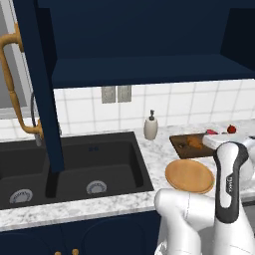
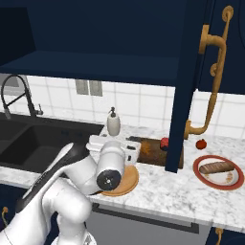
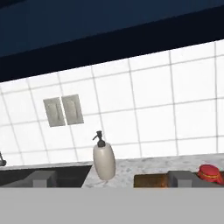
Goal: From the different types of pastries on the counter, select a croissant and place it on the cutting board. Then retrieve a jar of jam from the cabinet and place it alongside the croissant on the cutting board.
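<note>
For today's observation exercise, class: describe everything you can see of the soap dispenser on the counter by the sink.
The cream-white, rounded bottle-shaped soap dispenser has a smooth, ceramic-looking body that narrows to a dark pump head with a short spout. It stands upright on the white grey-veined marble counter, near the white tiled wall, between the black sink and the dark brown wooden cutting board. Nothing but the counter touches it.

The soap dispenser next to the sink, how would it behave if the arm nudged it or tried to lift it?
The soap dispenser stands upright on the marble counter, taller than it is wide with a thin pump on top, so a high nudge would probably tip it. Its rounded, smooth-looking body may slip between the jaws. It looks rigid, not squashy.
</note>
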Available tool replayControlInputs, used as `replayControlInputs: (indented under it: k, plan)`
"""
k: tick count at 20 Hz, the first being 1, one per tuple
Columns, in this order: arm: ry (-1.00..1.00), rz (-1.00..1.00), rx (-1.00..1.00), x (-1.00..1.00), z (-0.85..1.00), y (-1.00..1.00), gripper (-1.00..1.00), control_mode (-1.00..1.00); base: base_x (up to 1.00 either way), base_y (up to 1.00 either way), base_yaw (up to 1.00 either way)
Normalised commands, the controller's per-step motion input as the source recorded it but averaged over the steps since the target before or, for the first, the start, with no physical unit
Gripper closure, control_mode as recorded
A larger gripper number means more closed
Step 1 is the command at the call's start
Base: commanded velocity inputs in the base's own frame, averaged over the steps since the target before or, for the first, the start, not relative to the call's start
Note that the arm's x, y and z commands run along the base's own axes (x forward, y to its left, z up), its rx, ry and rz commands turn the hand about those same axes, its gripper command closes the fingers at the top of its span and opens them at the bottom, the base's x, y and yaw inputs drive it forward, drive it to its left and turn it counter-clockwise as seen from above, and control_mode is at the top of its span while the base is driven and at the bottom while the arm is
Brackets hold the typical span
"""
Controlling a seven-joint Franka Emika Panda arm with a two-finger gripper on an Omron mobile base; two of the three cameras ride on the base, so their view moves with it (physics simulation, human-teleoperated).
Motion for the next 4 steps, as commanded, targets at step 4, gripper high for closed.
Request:
replayControlInputs:
  k: [4]
  plan:
    - [0.00,-0.04,-0.18,-1.00,0.26,-1.00,-1.00,-1.00,0.00,0.00,0.00]
